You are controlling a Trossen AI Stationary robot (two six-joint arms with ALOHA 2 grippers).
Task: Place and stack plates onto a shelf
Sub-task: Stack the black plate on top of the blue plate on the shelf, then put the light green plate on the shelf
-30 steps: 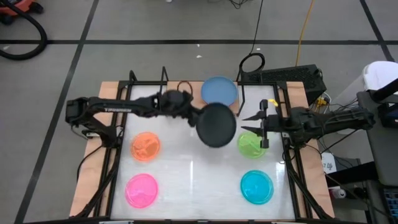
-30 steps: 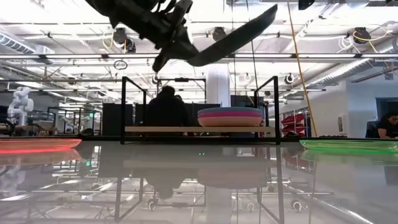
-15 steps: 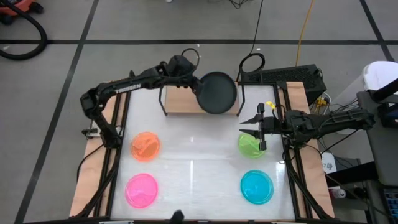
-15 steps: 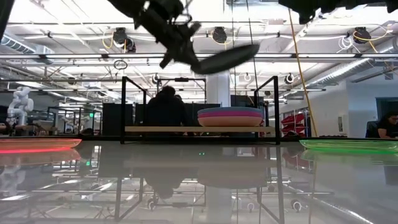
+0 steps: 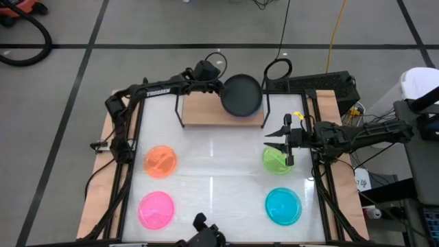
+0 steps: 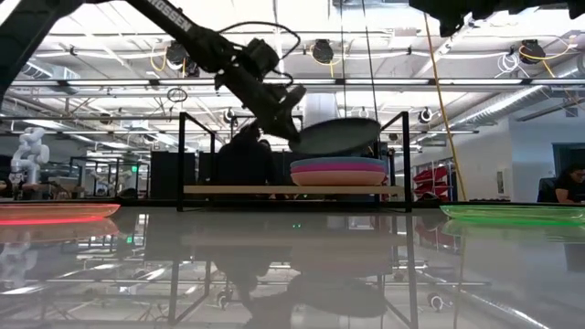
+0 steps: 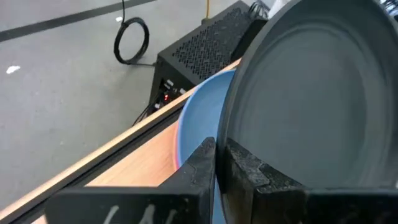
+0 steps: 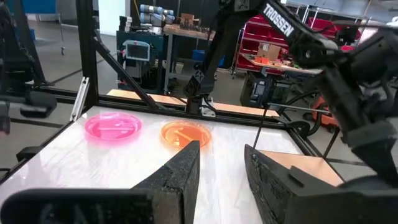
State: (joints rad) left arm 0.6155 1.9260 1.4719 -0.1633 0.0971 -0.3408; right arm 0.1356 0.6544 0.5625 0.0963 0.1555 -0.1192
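The shelf (image 5: 206, 110) stands at upper centre of the high view. The black plate (image 5: 241, 96) hangs tilted just above the stack topped by the blue plate (image 6: 338, 163) at its right end, its left rim pinched in the left claw (image 5: 218, 88). At centre right, the right claw (image 5: 289, 143) hovers parted above the green plate (image 5: 276, 160).

You see the black plate (image 7: 311, 93) as matt plastic, faint ridges ringing its well. The blue plate (image 7: 199, 121) under it looks smooth, soft sheen. The shelf (image 5: 199, 110) board is pale bare wood, matt; its uprights (image 6: 181, 160) are thin black metal wire. The table (image 5: 212, 171) top is white and glossy, mirroring the room in the low view. The left gripper (image 7: 221, 165) fingers are matt black, rough-textured plastic.
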